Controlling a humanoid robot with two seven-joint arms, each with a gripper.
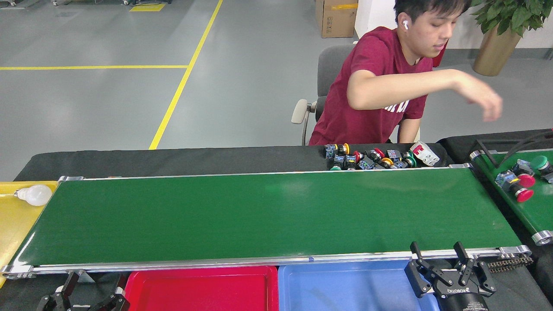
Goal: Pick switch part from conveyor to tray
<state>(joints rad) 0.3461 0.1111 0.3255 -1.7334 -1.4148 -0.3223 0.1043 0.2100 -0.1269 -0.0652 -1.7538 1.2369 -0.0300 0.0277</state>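
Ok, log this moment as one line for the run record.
long dark-green conveyor: bare | glossy red plastic tray: empty | left gripper: open | right gripper: open | switch parts: angled green belt

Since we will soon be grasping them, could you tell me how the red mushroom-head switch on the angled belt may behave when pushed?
The red-capped switch lies on its side, so its round cap may let it roll. Its wide head suggests it could tip if stood upright.

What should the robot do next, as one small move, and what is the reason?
Probably wait, keeping the right gripper open above the near rail. The conveyor carries no part; the switch parts lie on the short angled belt at the right, and the red tray is empty. A reach now would likely find nothing to grasp.
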